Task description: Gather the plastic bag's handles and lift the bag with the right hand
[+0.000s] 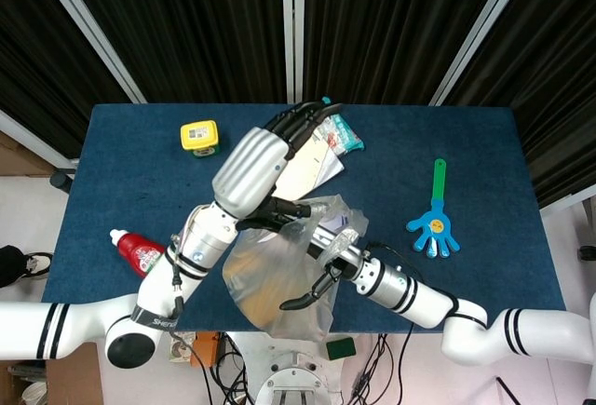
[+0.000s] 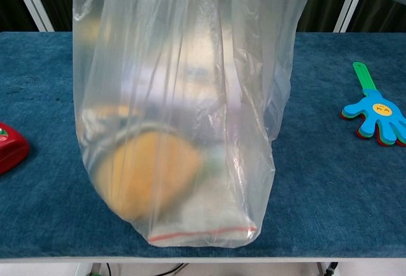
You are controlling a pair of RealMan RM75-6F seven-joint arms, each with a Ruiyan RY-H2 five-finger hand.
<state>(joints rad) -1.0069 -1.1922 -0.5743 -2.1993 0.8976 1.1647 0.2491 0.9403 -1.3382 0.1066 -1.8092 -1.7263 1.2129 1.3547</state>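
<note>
Two hands meet above the desk (image 1: pixel 112 172): nearest, the right hand (image 1: pixel 321 265) is open, one plastic bag (image 2: pixel 177 130) hanging around it at the near edge; the left hand (image 1: pixel 279 158) hovers beyond, fingers stretched, grasping nothing

Blue table (image 1: pixel 130 163): yellow-lidded tub, red bottle (image 1: pixel 136 249), blue hand-shaped clapper (image 1: pixel 435 225), snack packet (image 1: pixel 341 130).
</note>
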